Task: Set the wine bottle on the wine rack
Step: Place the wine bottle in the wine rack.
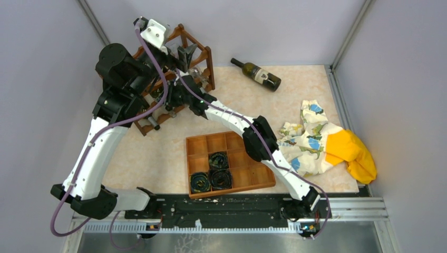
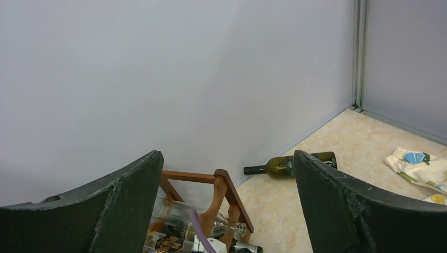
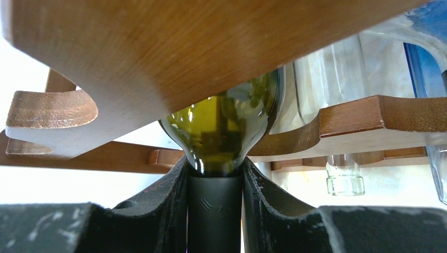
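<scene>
right end effector [image 3: 215, 169] clamped on the wine bottle [image 3: 224, 124] by its neck; body lies in the wine rack [image 3: 158, 47] between scalloped rails. left end effector [image 2: 226, 158] above the rack, jaws wide apart.

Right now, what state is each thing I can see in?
Left end effector: open, empty, above the rack.
Right end effector: shut on the green bottle's neck.
Green bottle: held, its body between the rack's rails.
Wine rack: standing, with clear bottles lying in it.
Dark bottle: on its side near the back wall, untouched.
Tray: flat, three compartments holding dark rolls.
Cloth: crumpled on the table.
</scene>
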Tool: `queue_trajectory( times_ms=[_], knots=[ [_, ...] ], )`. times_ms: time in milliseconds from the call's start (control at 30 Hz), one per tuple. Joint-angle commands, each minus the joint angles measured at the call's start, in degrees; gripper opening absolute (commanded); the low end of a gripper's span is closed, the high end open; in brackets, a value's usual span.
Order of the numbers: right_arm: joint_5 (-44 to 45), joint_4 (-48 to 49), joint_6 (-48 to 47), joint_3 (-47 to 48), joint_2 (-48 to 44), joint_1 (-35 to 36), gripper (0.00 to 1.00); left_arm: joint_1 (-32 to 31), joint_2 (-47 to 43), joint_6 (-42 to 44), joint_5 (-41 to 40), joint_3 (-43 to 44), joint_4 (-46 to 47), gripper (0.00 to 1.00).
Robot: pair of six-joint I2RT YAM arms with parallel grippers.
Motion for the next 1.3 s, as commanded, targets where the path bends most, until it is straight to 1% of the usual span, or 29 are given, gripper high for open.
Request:
queue_trajectory(
  times_ms=[0,200,600,867,1067,1267],
  knots=[
    [1.8,13.1,-2.7,6.3,-0.8,0.4,0.1,0.4,-0.3,-0.6,0.8,0.6,1.6,0.99],
    [2.6,14.1,-2.8,7.5,0.5,0.3,0.1,0.3,0.0,-0.8,1.1,1.2,1.2,0.99],
    [-1.5,14.3,-1.8,7.6,0.7,0.8,0.11,0.3,0.0,-1.3,1.3,1.3,1.1,0.99],
    [-2.4,12.2,-6.8,6.9,-0.5,0.4,0.14,0.3,-0.4,-1.6,1.3,0.7,1.4,0.99],
    [-2.6,10.2,-12.2,6.5,-1.3,0.2,0.15,0.3,-0.6,-1.7,1.2,0.5,1.6,0.99],
    [-2.3,10.1,-13.5,6.3,-1.5,0.1,0.17,0.3,-0.6,-1.8,1.2,0.4,1.7,0.99]
  ],
)
